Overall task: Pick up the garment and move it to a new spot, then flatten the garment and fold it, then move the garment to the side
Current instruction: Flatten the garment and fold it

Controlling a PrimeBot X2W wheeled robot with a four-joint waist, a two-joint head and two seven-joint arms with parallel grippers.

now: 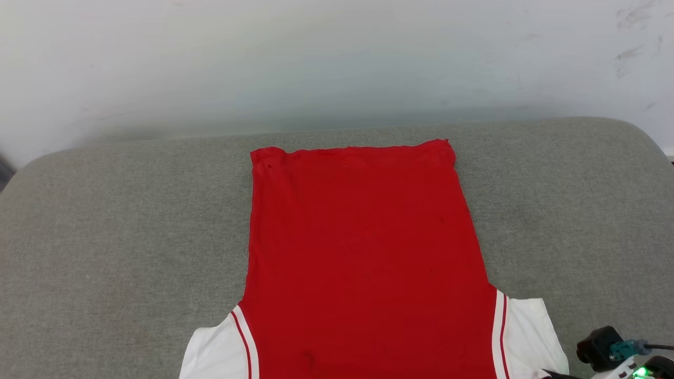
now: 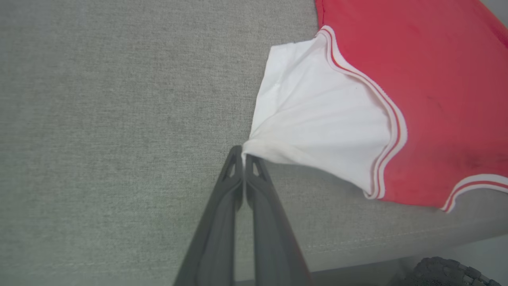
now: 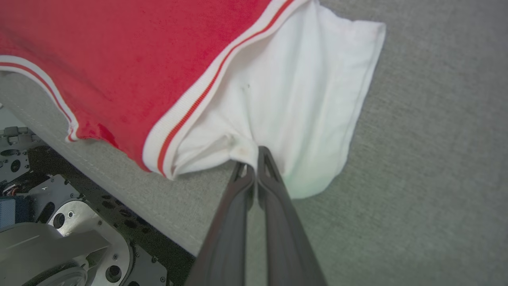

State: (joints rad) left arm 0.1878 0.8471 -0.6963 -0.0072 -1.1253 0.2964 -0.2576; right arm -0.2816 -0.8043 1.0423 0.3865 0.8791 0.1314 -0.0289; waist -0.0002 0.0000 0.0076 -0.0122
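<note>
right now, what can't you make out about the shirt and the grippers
- shirt neck end: cut off by the head view's bottom edge.
- shirt's underside: hidden against the cushion, all views.
- how much fabric the left gripper and right gripper pinch: hidden between the shut jaws, wrist views.

The garment (image 1: 363, 252) is plain bright red on its body, with a few faint darker smudges, white sleeves (image 2: 317, 115) and a trim (image 2: 395, 127) of white bands with a thin red stripe between them. The cushion (image 1: 105, 237) is a flecked grey weave with a paler stitched seam, and the wall (image 1: 316, 63) is off-white with faint grey scuffs. The left gripper (image 2: 243, 159) and right gripper (image 3: 255, 161) are dark grey, the base (image 3: 59, 222) is pale grey and black, with a green light (image 1: 640, 372) and a teal plug (image 1: 624, 349).
</note>
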